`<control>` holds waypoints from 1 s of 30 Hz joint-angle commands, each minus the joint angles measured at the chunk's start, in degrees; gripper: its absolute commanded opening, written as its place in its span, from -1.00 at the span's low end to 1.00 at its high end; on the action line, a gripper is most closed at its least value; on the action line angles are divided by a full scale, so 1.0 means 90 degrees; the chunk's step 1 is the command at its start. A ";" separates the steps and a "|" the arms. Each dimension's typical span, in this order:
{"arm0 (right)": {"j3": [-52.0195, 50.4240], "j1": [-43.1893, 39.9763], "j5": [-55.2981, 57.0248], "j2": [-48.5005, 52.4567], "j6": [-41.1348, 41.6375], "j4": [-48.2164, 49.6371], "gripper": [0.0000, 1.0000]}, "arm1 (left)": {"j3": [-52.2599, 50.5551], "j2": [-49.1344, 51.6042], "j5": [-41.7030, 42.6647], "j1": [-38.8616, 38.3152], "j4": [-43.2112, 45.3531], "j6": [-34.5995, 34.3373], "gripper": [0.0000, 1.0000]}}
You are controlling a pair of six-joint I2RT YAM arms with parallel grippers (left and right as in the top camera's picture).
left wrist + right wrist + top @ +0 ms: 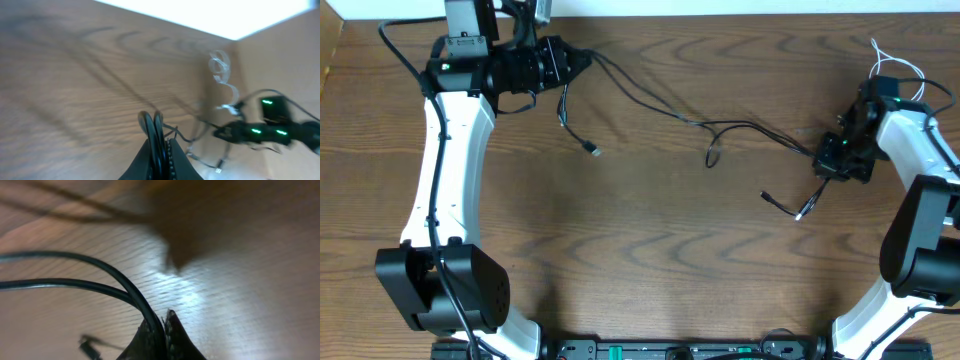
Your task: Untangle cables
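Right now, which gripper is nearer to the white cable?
Right. In the overhead view, the right gripper sits just below-left of the white cable, shut on the black cable. The left gripper is far across the table, also gripping black cable.

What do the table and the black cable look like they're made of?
Table: brown wood or wood-look laminate, matte, with visible grain lines; can't tell which. Black cable: probably a rubber or plastic jacket, smooth and flexible, since it curves freely.

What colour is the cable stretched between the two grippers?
Black. The cable shows best in the overhead view, against the brown wood.
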 commanded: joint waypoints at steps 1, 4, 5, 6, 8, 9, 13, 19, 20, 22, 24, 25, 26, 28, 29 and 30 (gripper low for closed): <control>-0.0007 -0.0039 -0.1457 0.0058 -0.1571 -0.0029 -0.70 | 0.0044 -0.0151 -0.1260 -0.0087 -0.0549 0.0109 -0.85; 0.0131 0.0070 -0.1554 -0.0097 -0.1758 -0.0063 -0.41 | 0.0041 -0.0151 -0.1263 -0.0347 -0.0950 0.0114 -0.85; 0.0321 0.0141 -0.1552 -0.0255 -0.1763 -0.0182 -0.23 | 0.0041 -0.0151 -0.1265 -0.0517 -0.1073 0.0117 -0.85; 0.0452 0.0177 -0.1552 -0.0347 -0.1763 -0.0272 -0.10 | 0.0041 -0.0151 -0.1265 -0.0644 -0.1122 0.0117 -0.85; 0.0816 0.0313 -0.1583 -0.0656 -0.1763 -0.0464 0.10 | 0.0041 -0.0148 -0.1265 -0.0916 -0.1163 0.0114 -0.72; 0.0865 0.0357 -0.1659 -0.0724 -0.1766 -0.0457 0.17 | 0.0041 -0.0151 -0.1268 -0.0991 -0.1163 0.0114 -0.52; 0.0879 0.1037 -0.2494 -0.0787 -0.1627 0.0039 0.20 | 0.0041 -0.0151 -0.1409 -0.1180 -0.1168 0.0114 0.01; 0.0874 0.2336 -0.2455 -0.0583 0.0143 0.1178 0.28 | 0.0044 -0.0151 -0.1919 -0.1178 -0.1192 0.0112 0.04; 0.0874 0.2538 -0.2351 -0.0556 0.0435 0.1331 0.28 | 0.0041 -0.0151 -0.2149 -0.1173 -0.1207 0.0112 0.04; 0.0872 0.2973 -0.2074 -0.0478 0.0947 0.1603 0.28 | 0.0044 -0.0151 -0.2735 -0.1173 -0.1268 0.0112 0.05; 0.0872 0.3332 -0.1758 -0.0352 0.1336 0.1707 0.27 | 0.0044 -0.0151 -0.3245 -0.1173 -0.1382 0.0112 0.11; 0.0872 0.3514 -0.1715 -0.0248 0.1416 0.1751 0.27 | 0.0044 -0.0151 -0.3531 -0.1173 -0.1489 0.0109 0.12; 0.0872 0.3657 -0.1722 -0.0151 0.1416 0.1800 0.27 | 0.0044 -0.0151 -0.3643 -0.1163 -0.1540 0.0109 0.12; 0.0872 0.3920 -0.1717 0.0095 0.1467 0.1877 0.25 | 0.0044 -0.0151 -0.3815 -0.1141 -0.1615 0.0109 0.12; 0.0872 0.4058 -0.1664 0.0255 0.1462 0.1909 0.25 | 0.0044 -0.0151 -0.3866 -0.1120 -0.1634 0.0109 0.12; 0.0872 0.4138 -0.1632 0.0374 0.1467 0.1928 0.24 | 0.0044 -0.0151 -0.3861 -0.1093 -0.1644 0.0107 0.13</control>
